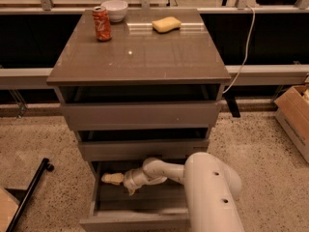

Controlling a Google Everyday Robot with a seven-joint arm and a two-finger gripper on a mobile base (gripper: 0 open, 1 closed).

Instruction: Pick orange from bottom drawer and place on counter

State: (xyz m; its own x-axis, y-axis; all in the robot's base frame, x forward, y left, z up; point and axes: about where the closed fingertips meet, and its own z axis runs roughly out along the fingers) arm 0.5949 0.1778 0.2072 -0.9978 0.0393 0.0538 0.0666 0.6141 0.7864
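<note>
The bottom drawer (135, 222) of the cabinet is pulled out. My white arm reaches down into it from the lower right. My gripper (113, 179) is inside the drawer near its back left corner, low over the drawer floor. The orange does not show; it is either hidden by the gripper or out of sight in the drawer's shadow. The counter (145, 57) is the glossy grey-brown top of the cabinet, well above the gripper.
On the counter stand a red soda can (102, 24), a white bowl (115, 9) and a yellow sponge (166, 24) along the back. The two upper drawers (140, 115) are slightly ajar. A cardboard box (294, 117) sits right, a black pole (29, 192) left.
</note>
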